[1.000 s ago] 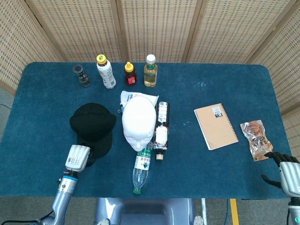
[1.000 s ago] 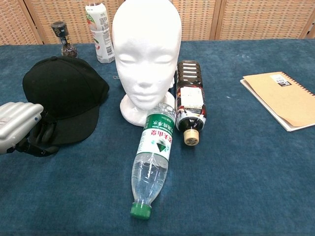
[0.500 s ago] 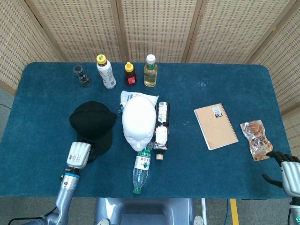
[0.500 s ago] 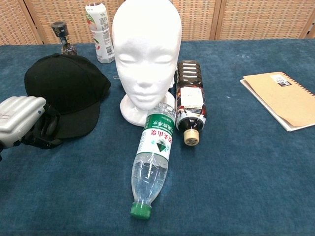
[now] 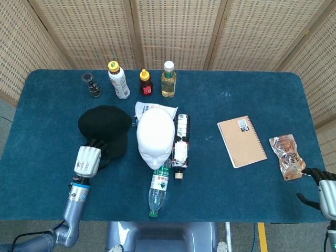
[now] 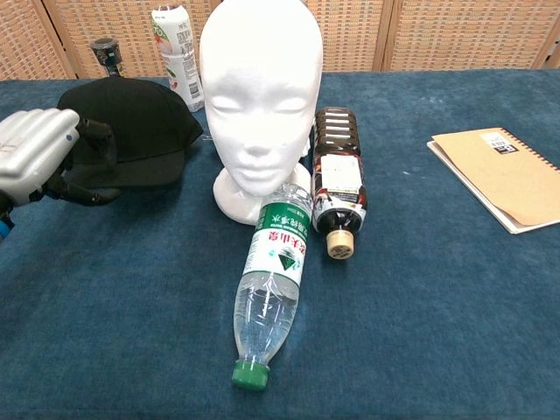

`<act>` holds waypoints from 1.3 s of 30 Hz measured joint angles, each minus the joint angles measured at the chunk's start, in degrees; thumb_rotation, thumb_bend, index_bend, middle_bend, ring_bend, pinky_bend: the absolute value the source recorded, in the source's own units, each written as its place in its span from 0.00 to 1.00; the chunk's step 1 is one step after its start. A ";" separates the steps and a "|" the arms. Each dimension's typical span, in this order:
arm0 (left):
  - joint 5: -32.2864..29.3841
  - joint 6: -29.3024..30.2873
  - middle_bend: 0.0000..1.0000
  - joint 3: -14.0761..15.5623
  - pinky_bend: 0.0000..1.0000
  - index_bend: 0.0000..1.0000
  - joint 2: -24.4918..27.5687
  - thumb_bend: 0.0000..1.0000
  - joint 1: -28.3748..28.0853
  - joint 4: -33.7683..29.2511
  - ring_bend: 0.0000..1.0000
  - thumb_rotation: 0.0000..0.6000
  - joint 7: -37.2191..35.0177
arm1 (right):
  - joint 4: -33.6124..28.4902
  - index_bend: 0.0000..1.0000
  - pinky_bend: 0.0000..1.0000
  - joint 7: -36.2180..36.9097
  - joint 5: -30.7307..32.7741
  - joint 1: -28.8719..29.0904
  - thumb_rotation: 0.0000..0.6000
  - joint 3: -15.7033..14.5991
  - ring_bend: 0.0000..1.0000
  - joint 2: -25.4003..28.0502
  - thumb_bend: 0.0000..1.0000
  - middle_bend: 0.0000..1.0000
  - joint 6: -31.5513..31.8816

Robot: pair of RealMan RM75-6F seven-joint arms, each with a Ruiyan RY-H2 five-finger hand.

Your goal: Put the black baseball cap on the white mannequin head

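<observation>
Cap gripped, not yet on the head

Your left hand (image 6: 39,157) is clamped on the brim of the black baseball cap (image 6: 136,118), which sits just left of the white mannequin head (image 6: 260,96), still bare. You have yet to carry it over and seat it; your right hand (image 5: 324,193) waits at the table's edge, fingers apart, holding nothing.
</observation>
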 measured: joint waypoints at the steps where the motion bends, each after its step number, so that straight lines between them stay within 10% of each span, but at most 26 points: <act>1: -0.12 -0.11 0.48 -0.86 0.51 0.56 0.08 0.21 -0.88 0.40 0.34 1.00 -0.45 | -0.22 0.34 0.35 -0.15 -0.02 -0.07 1.00 0.07 0.40 0.08 0.09 0.38 0.23; 39: -8.84 -15.65 0.35 -5.15 0.44 0.52 -3.40 0.47 -13.40 22.15 0.26 1.00 -13.56 | -4.68 0.34 0.34 -3.50 -0.96 -0.32 1.00 0.42 0.40 1.42 0.09 0.38 1.58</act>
